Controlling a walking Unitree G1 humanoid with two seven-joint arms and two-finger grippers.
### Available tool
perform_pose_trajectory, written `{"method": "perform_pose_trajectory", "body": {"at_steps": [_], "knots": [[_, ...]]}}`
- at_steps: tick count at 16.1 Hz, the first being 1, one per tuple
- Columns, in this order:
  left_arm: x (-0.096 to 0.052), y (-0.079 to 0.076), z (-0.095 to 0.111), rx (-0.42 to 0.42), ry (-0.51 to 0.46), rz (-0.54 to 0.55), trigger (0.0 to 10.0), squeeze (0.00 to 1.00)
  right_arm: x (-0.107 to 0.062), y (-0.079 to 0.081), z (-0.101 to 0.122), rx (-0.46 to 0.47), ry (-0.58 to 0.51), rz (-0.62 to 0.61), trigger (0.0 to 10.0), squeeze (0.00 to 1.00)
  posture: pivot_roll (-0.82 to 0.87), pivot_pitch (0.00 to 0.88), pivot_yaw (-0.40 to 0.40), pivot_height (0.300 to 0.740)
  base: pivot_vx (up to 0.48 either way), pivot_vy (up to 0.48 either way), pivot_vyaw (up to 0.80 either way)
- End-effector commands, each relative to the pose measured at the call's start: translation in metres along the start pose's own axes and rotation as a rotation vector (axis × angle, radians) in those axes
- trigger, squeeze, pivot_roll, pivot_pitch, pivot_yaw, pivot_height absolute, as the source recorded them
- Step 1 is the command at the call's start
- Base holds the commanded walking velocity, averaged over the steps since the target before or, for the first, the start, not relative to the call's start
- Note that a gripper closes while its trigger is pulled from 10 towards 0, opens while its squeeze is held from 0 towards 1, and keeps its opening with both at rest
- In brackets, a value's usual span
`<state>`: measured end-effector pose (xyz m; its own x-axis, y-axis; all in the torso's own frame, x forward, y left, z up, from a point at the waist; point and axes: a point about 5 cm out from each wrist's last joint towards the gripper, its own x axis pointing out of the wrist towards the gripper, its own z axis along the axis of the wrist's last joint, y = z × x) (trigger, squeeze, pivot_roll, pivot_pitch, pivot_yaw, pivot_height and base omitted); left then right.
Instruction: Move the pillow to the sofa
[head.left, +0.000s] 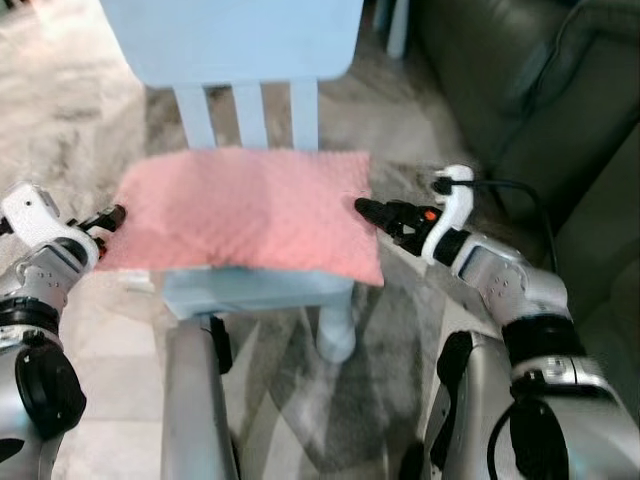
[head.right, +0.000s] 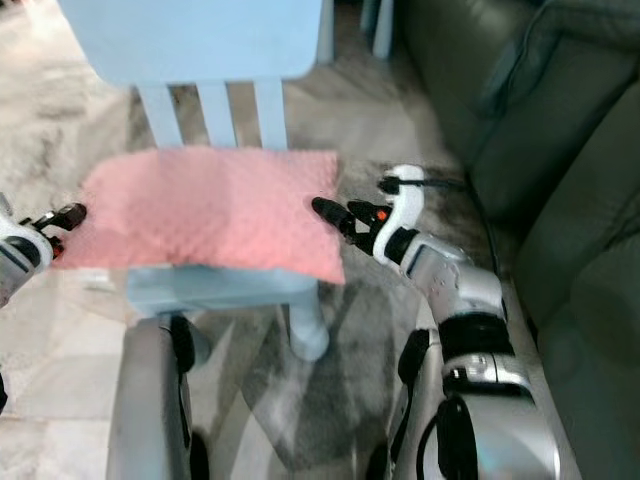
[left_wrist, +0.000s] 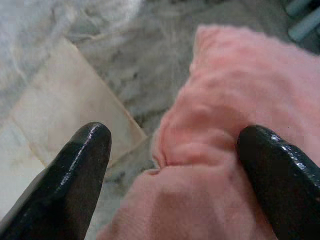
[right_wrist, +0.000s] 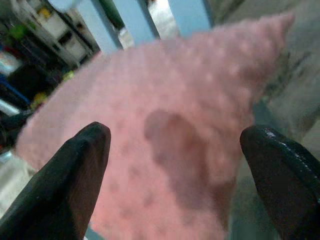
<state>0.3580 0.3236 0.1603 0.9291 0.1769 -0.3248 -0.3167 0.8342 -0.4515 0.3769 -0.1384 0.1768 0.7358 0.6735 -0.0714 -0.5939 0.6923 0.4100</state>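
A pink dotted pillow lies flat on the seat of a light blue chair. My left gripper is at the pillow's left edge, open; in the left wrist view its black fingers straddle a bunched corner of the pillow. At the pillow's right edge my right gripper is open too, level with the cushion. In the right wrist view the pillow lies between and just beyond the spread fingers. The dark green leather sofa stands to the right.
The chair stands on a grey marble tile floor, with beige floor tiles to the left. The chair's front leg is close before my own legs. Another pale blue furniture leg stands at the back, beside the sofa.
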Motion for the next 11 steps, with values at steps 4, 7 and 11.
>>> {"method": "perform_pose_trajectory", "body": {"at_steps": [4, 7, 11], "knots": [[0.004, -0.031, 0.014, -0.003, -0.006, -0.125, 10.0, 0.0, 0.024, 0.016, 0.011, -0.109, 0.076, 0.07, 10.0, 0.0, 0.04, 0.242, 0.011, 0.333, 0.0, 0.0, 0.0], [0.005, -0.045, 0.022, 0.015, -0.014, -0.168, 10.0, 0.0, 0.029, 0.017, 0.023, -0.156, 0.068, 0.06, 10.0, 0.0, 0.04, 0.25, 0.016, 0.333, 0.0, 0.0, 0.0], [0.001, -0.048, 0.041, 0.011, -0.052, -0.195, 10.0, 0.0, 0.028, 0.014, 0.035, -0.199, 0.054, 0.053, 10.0, 0.0, 0.04, 0.254, 0.025, 0.333, 0.0, 0.0, 0.0]]}}
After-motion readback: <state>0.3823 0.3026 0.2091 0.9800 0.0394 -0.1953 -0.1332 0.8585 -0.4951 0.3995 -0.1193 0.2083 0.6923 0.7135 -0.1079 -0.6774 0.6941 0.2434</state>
